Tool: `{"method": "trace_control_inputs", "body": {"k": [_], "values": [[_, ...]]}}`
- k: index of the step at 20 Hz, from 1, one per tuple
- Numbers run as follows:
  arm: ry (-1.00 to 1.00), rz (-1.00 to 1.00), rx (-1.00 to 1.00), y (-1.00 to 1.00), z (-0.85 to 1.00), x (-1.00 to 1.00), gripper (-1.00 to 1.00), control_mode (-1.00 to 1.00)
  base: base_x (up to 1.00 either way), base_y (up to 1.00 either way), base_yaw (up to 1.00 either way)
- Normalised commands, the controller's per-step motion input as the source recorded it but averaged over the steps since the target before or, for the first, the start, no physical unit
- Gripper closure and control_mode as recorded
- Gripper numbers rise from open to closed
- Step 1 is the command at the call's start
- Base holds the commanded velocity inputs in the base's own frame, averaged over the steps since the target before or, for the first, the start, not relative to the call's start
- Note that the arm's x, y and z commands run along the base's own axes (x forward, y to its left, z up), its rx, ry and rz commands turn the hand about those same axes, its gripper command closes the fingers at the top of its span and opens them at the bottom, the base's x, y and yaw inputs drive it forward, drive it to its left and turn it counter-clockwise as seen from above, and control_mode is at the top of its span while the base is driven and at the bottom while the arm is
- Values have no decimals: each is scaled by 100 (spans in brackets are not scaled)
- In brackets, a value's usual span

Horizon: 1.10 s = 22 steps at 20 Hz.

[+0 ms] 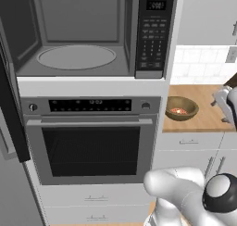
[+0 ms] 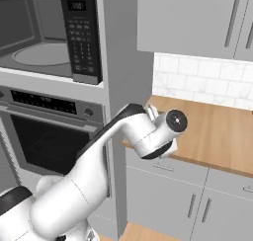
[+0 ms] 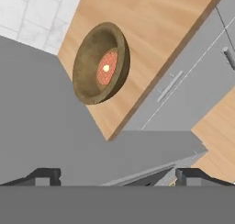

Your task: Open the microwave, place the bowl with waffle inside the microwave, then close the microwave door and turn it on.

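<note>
The microwave stands open above the oven, showing its grey cavity and round glass turntable. The microwave door is swung out to the left and seen edge-on. The bowl with waffle, a small brown wooden bowl, sits on the wooden counter right of the oven column. In the hand view the bowl lies ahead with the reddish waffle inside. My gripper hovers above and apart from it, open, with nothing between its fingers. In the right base view the arm hides the bowl.
A steel oven with a bar handle sits under the microwave. The keypad panel is on the microwave's right side. The wooden counter runs to the right over grey cabinet doors, with white tiles behind it.
</note>
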Motion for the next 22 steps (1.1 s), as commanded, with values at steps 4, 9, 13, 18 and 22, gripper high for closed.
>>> {"method": "trace_control_inputs", "body": {"k": [4,9,13,18,22], "values": [[2,10,-5,-12,-33,52,-100,-100,0,0,0],[4,4,-10,-1,-35,42,-100,-100,0,0,0],[5,0,-9,0,-32,32,-100,-100,0,0,0],[1,0,-1,-7,-27,29,-100,-100,0,0,0],[0,0,0,-13,-24,35,-100,-100,0,0,0]]}}
